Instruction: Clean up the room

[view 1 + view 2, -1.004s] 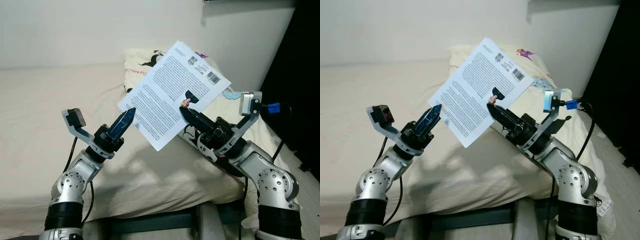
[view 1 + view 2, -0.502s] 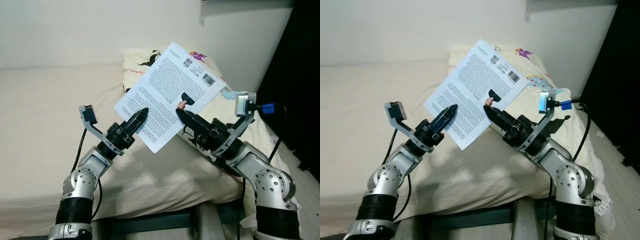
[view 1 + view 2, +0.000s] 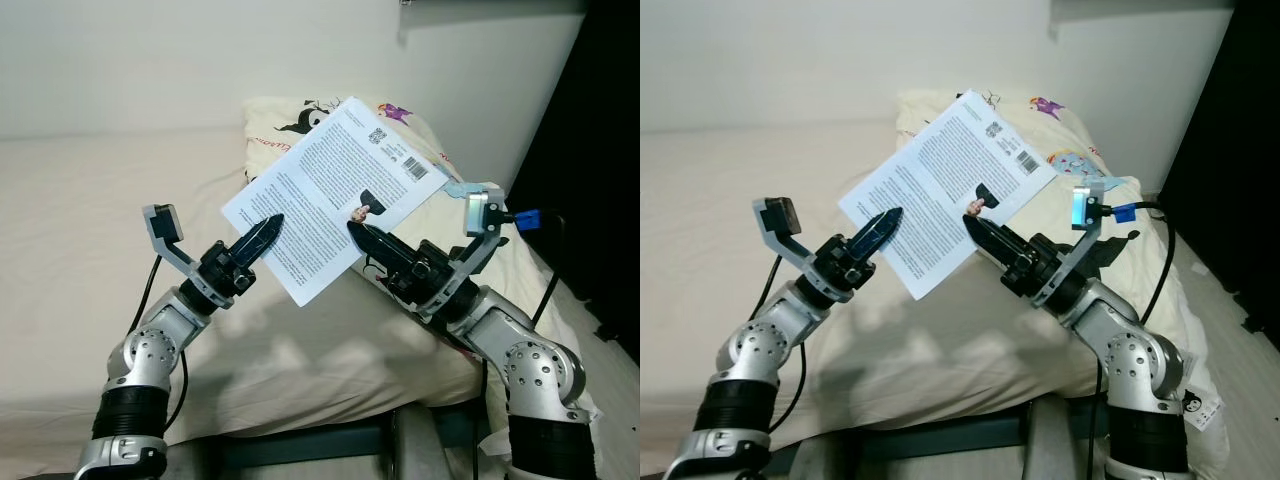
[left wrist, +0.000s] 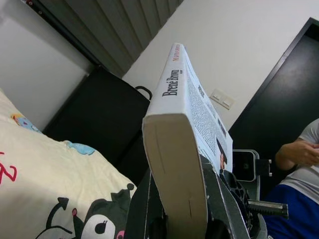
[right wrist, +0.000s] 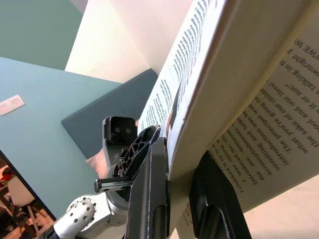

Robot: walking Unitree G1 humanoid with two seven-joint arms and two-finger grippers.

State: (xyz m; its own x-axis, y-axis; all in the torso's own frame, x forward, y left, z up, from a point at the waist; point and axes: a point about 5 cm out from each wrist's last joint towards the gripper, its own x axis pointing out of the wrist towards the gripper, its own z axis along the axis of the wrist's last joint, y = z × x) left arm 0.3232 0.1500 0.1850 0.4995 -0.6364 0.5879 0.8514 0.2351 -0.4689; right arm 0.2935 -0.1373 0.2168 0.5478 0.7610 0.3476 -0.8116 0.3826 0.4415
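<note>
Both pincers clamp one book (image 3: 325, 195), held in the air over the bed's (image 3: 90, 220) right end, just in front of the pillow (image 3: 400, 125). Right gripper (image 3: 356, 230) is clenched on the book's lower right edge; left gripper (image 3: 272, 222) is clenched on its lower left edge. Its long axis runs diagonally, up toward the pillow, back cover facing the robot. A person (image 4: 301, 164) sits beyond. I judge nothing blocks lowering it.
</note>
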